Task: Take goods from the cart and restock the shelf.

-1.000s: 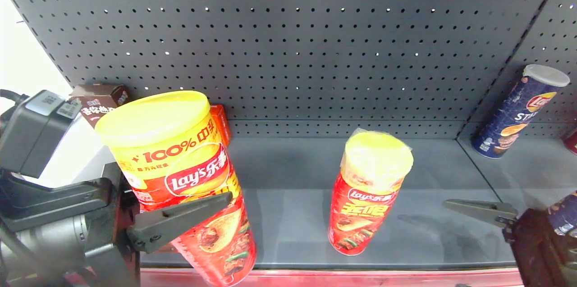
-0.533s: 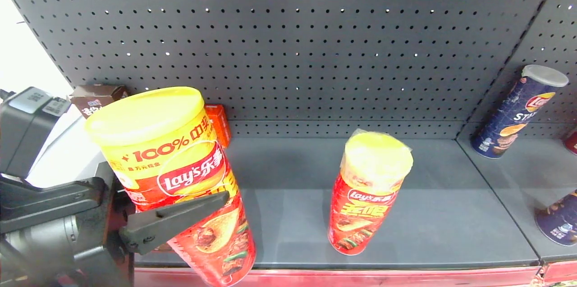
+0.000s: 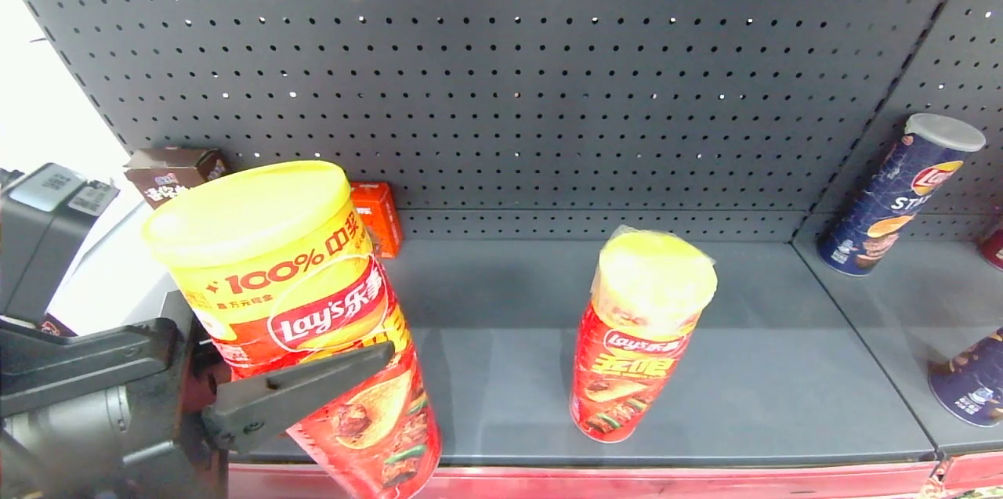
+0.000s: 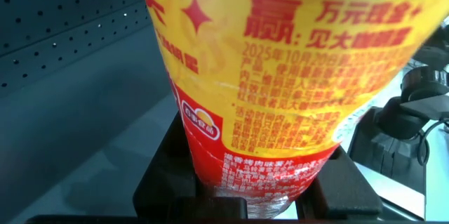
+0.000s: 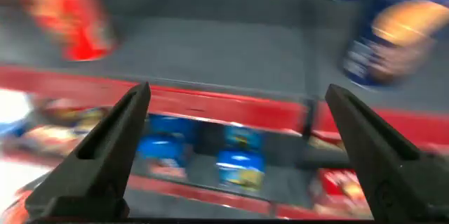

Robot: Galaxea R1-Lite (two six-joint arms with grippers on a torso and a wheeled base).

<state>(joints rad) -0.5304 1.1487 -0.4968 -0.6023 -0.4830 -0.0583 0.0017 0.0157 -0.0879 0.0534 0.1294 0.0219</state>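
My left gripper [image 3: 337, 362] is shut on a big red chip can with a yellow lid [image 3: 298, 287], held tilted over the left front edge of the grey shelf [image 3: 509, 327]. The left wrist view has that can [image 4: 280, 76] close up, clamped at its red lower part in the gripper [image 4: 259, 196]. A second red can with a yellow lid [image 3: 642, 334] stands upright mid-shelf. My right gripper [image 5: 238, 94] is open with nothing in it, in front of and below the shelf's red front edge [image 5: 231, 108].
A brown box [image 3: 176, 170] and an orange box [image 3: 378, 217] sit at the back left. Blue chip cans [image 3: 901, 193] [image 3: 968, 377] stand in the right bay. A perforated panel [image 3: 501, 76] backs the shelf. Blue packs [image 5: 238, 168] lie on a lower level.
My right gripper has pulled back out of the head view's lower right. The left gripper and its can have shifted slightly left. The standing can has not moved.
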